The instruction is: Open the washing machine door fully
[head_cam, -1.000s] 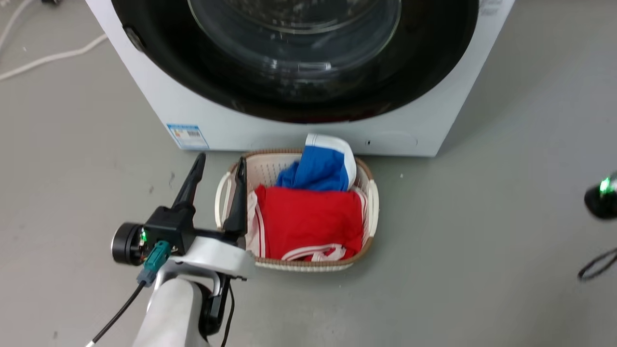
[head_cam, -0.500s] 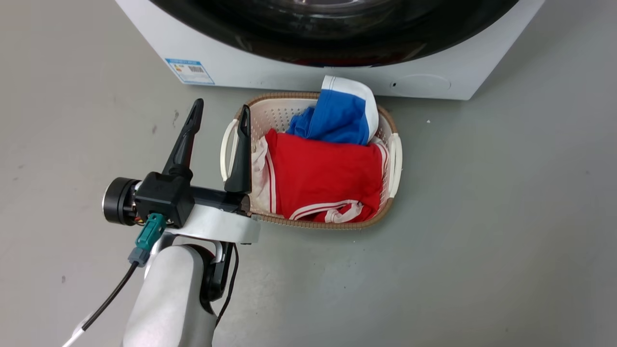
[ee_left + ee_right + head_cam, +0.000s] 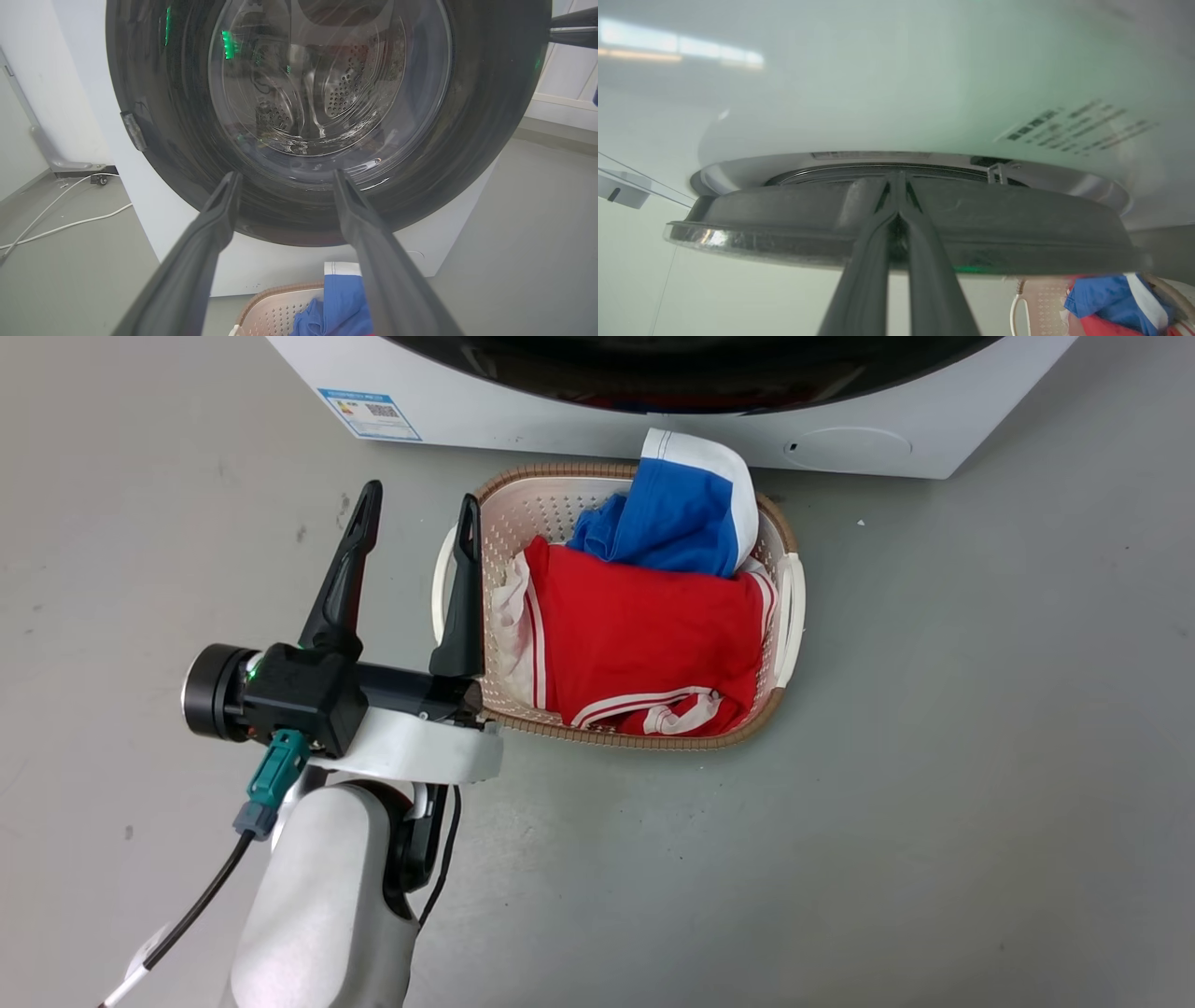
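Plain grey floor [image 3: 934, 803] is running under everything in the head view, with the bottom of the washing machine [image 3: 560, 429] poking in along the top and just the lower arc of the washing machine door [image 3: 691, 373] showing as a black band. A laundry basket [image 3: 644, 739] of red and blue clothes is sitting right in front of the machine. The left gripper [image 3: 419, 495] is hovering just beside the basket's left handle, fingers spread wide, holding nothing. Left wrist view: that gripper is staring straight at the door, which is facing it flat-on and well apart from the tips. The glass bowl [image 3: 327, 84] is sitting in the middle, a small grey fitting [image 3: 133, 130] on the rim at that view's left, and the right gripper [image 3: 556, 27] at the rim on the opposite side. Right wrist view: the door is lying edge-on across the frame with a thin gap showing between it and the shiny ring [image 3: 1087, 186] on the machine's front. So I'm guessing it's barely cracked, nowhere near fully open. The right gripper is pressing its fingers together, tips right at that edge; can't tell if they're hooking behind it. So the right arm is the one on the door, and I'm figuring the pull needs to be going outward from the machine front, swinging that rim around the far side.
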Controlling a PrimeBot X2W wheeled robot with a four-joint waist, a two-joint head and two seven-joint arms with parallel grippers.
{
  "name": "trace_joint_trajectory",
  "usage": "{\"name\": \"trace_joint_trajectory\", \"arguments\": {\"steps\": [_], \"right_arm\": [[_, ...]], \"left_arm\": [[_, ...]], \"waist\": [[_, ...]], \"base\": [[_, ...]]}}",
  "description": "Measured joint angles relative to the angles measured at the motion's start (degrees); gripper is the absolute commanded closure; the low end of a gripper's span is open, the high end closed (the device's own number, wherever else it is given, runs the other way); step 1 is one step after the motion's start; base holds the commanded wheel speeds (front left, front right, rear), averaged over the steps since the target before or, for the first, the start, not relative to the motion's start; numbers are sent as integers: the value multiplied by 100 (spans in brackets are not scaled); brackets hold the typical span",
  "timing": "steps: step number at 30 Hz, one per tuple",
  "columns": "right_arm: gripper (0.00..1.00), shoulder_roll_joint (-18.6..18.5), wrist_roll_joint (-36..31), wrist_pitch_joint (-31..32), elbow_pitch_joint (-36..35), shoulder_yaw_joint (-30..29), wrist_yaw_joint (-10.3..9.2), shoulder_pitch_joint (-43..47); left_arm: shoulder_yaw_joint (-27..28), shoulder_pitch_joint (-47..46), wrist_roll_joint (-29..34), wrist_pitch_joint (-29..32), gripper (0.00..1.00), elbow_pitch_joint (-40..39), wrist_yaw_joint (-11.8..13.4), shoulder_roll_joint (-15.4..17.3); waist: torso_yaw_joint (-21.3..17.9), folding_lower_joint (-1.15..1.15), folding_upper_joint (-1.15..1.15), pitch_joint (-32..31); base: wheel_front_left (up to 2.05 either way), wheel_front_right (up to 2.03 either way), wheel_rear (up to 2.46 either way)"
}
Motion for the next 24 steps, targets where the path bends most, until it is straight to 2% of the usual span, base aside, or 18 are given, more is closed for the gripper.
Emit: {"name": "trace_joint_trajectory", "arguments": {"steps": [8, 13, 24], "right_arm": [[100, -2, -226, 263, 346, 211, 0, -435], [100, -41, -269, 631, 354, 302, 0, -453], [100, -54, -354, 1312, 71, 538, 0, 239]], "left_arm": [[-25, -52, 25, 0, 0, -22, -3, 0], [-8, -52, 25, 0, 0, -20, 3, 0], [-57, 76, 29, 0, 0, 236, -60, -1]], "waist": [[54, 0, 0, 111], [20, 0, 0, 89], [-92, -1, 0, -325]], "base": [[0, 0, 0], [0, 0, 0], [0, 0, 0]]}}
